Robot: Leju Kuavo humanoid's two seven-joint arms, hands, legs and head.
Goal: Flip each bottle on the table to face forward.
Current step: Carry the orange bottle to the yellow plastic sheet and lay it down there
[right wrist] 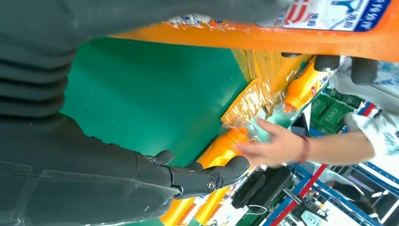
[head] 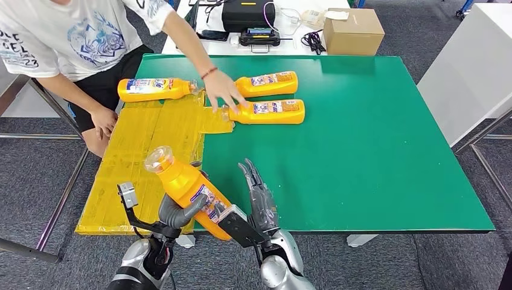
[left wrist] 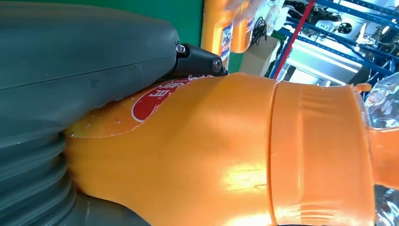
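Observation:
My left hand point(head: 180, 212) grips an orange bottle point(head: 184, 184) above the table's near edge. It tilts with its clear cap up and to the left. The left wrist view has this bottle point(left wrist: 211, 155) close up against the grey hand point(left wrist: 70, 70). My right hand point(head: 261, 202) stands just right of the bottle's base with its fingers straight and apart, holding nothing. The right wrist view looks past that hand point(right wrist: 141, 174) under the held bottle point(right wrist: 263, 35). Three more orange bottles lie flat at the far left: one point(head: 154, 89) on the yellow patch, two point(head: 268, 83) point(head: 272, 112) on the green.
A person's hand point(head: 222, 89) rests at the neck of the nearer lying bottle. The green table point(head: 374, 145) has a yellow taped patch point(head: 151, 139) at its left. Behind it are a cardboard box point(head: 353, 30) and black devices point(head: 247, 15). A white cabinet point(head: 471, 66) stands right.

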